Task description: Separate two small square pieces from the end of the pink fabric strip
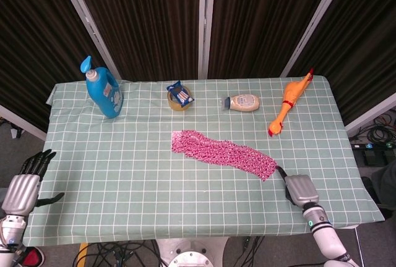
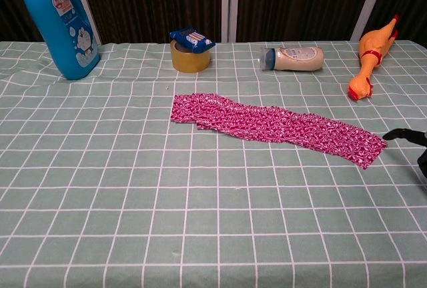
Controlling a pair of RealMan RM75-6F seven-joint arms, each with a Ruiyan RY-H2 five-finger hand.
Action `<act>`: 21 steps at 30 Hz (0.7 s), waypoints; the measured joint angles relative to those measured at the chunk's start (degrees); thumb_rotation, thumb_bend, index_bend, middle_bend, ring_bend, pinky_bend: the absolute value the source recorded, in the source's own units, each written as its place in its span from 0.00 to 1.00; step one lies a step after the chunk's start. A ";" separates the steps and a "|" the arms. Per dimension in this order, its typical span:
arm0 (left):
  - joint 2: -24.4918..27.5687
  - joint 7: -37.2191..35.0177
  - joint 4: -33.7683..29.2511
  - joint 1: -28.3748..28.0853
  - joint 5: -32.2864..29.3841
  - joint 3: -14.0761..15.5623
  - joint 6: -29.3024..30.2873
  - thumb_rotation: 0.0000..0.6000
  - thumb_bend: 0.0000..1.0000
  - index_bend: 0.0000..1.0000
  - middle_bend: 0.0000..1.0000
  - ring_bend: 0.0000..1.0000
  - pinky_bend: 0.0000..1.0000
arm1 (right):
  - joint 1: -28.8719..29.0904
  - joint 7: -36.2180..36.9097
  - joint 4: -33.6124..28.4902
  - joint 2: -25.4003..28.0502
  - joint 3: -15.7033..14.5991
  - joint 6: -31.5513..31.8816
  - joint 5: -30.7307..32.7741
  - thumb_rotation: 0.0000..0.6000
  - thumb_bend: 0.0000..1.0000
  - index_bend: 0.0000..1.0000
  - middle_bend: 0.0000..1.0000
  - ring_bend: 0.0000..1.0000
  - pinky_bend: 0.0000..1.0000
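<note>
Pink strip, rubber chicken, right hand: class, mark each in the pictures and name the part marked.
Pink strip (image 2: 273, 126), chest view, middle of the fabric.
Rubber chicken (image 1: 288, 101), head view, orange body.
Right hand (image 1: 298, 188), head view, back of the hand.

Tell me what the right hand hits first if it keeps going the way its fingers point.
Probably the near end of the pink fabric strip. The right hand points up-left, its dark fingertip just short of that end; nothing lies between, though its height above the table is unclear.
</note>
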 measured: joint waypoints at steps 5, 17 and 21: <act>-0.12 -0.54 0.53 -0.13 -0.09 0.08 -0.44 1.00 0.09 0.05 0.03 0.00 0.10 | 1.44 -1.12 0.36 -0.98 -0.07 -1.11 2.08 1.00 1.00 0.10 0.92 0.77 0.61; 0.44 -1.35 0.23 0.06 -0.10 0.08 -0.23 1.00 0.09 0.05 0.03 0.00 0.10 | 4.05 -4.83 -1.43 -1.16 -1.89 -1.55 5.86 1.00 1.00 0.14 0.92 0.77 0.61; 0.44 -1.14 0.11 0.06 0.02 0.11 -0.16 1.00 0.09 0.05 0.03 0.00 0.10 | 4.22 -4.89 -2.12 -0.85 -2.82 -1.21 5.77 1.00 1.00 0.17 0.92 0.77 0.61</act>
